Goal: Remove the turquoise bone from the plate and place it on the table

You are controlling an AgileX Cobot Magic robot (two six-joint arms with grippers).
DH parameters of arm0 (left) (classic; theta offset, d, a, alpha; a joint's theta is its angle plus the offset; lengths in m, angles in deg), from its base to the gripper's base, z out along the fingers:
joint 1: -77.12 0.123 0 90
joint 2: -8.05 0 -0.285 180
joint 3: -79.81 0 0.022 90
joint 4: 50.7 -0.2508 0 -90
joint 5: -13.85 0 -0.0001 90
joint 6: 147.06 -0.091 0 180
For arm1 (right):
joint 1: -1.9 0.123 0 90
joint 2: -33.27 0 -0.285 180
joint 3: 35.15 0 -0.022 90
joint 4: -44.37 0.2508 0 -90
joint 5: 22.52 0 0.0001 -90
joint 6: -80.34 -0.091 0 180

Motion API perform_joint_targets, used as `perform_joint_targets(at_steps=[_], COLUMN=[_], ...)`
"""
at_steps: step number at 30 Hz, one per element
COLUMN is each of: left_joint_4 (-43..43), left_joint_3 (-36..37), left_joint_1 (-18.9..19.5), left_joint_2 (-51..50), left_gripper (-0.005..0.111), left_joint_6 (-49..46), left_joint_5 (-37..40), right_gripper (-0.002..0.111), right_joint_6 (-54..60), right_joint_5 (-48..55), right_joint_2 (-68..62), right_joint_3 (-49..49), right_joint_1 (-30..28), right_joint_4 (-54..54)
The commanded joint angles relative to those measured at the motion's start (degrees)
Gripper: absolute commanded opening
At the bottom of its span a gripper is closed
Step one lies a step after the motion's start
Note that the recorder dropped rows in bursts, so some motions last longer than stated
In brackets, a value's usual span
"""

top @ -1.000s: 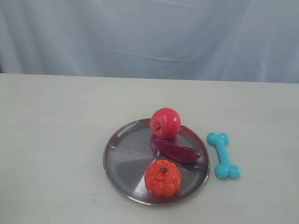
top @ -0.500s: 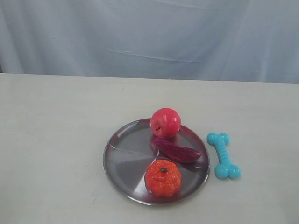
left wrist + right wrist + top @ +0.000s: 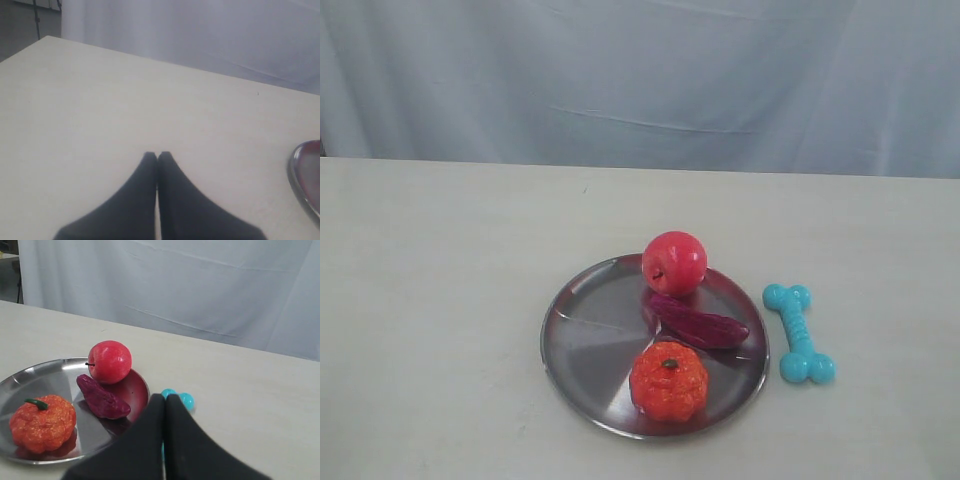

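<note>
Finding: the small turquoise ridged toy bone (image 3: pixel 799 333) lies flat on the off-white matte tabletop (image 3: pixel 440 300), just beside the round silver metal plate (image 3: pixel 582 345) and clear of its rim. Judgement: placement looks complete, so the arms should stay clear and disturb nothing. Left fingers (image 3: pixel 145 185) and right fingers (image 3: pixel 150 435) are pressed together, holding nothing.

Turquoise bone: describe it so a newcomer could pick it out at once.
Find the silver plate on the off-white table. Right of it in the exterior view lies the turquoise bone, the only blue thing and the only one off the plate.
</note>
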Motion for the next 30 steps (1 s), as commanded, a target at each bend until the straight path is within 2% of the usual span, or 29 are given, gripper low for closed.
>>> perform_joint_targets(at_steps=[1,30], left_joint_4=[0.19,0.19], left_joint_3=[0.15,0.15], left_joint_1=[-0.3,-0.3], left_joint_2=[0.07,0.07], left_gripper=[0.0,0.0], left_joint_6=[0.11,0.11], left_joint_5=[-0.3,-0.3], right_gripper=[0.0,0.0], right_joint_6=[0.42,-0.3], right_joint_5=[0.26,0.13], right_joint_2=[0.41,0.41], right_joint_3=[0.09,0.09], right_joint_1=[-0.35,-0.35], right_joint_4=[-0.72,-0.55])
